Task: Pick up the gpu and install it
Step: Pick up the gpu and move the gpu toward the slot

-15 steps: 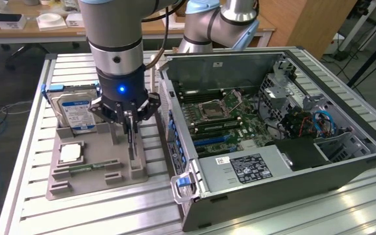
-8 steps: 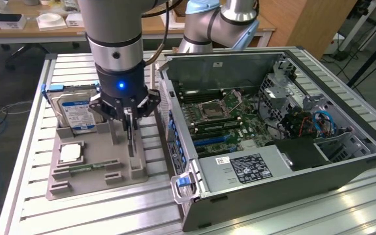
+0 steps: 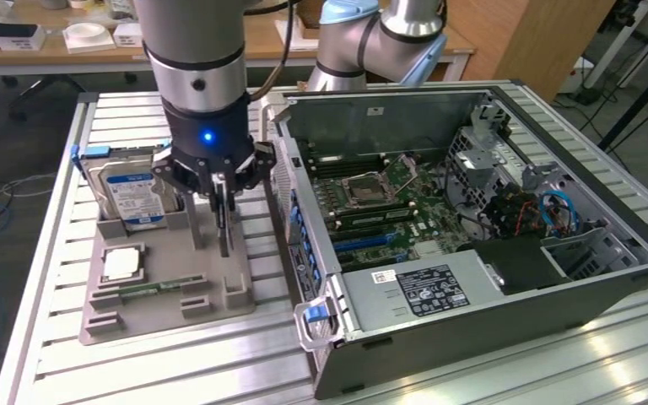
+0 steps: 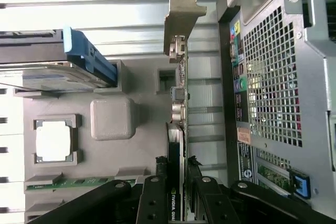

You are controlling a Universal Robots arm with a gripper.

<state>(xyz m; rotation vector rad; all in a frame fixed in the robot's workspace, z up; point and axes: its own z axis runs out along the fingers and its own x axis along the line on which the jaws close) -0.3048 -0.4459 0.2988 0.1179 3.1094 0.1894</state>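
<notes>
Pickup stage: tool (image 4: 177, 190) closed partway, clamped on both faces of the gpu (image 4: 179, 77), which stands on edge over the grey holder (image 3: 155, 304) beside the computer case (image 3: 549, 312). Installation not yet done.

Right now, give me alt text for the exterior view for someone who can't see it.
A robot arm's gripper is closed on the gpu, a dark card upright at a grey holder tray on a slatted table. A hard drive and a processor chip sit in the same tray, and an open computer case stands at the exterior view's right.
</notes>
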